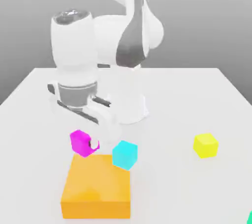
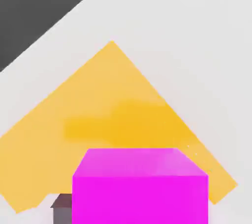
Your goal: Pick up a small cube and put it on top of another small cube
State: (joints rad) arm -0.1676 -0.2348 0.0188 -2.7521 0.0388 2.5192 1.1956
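1. Because the small cube (image 1: 81,143) sits off the table (image 1: 197,100), tilted, with the end effector (image 1: 94,142) pinching it from one side, it reads as a carried load, not a resting one.
2. Just below it lies the flat orange block (image 1: 96,186); the hand view has the small cube (image 2: 140,186) over that orange block (image 2: 113,120).
3. Close beside it is the cyan cube (image 1: 124,154); the orange block looks the likely base.
4. Well apart on the exterior view's right sits the yellow cube (image 1: 205,145).

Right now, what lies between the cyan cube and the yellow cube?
Nothing: in the exterior view, bare white table separates the cyan cube and the yellow cube.
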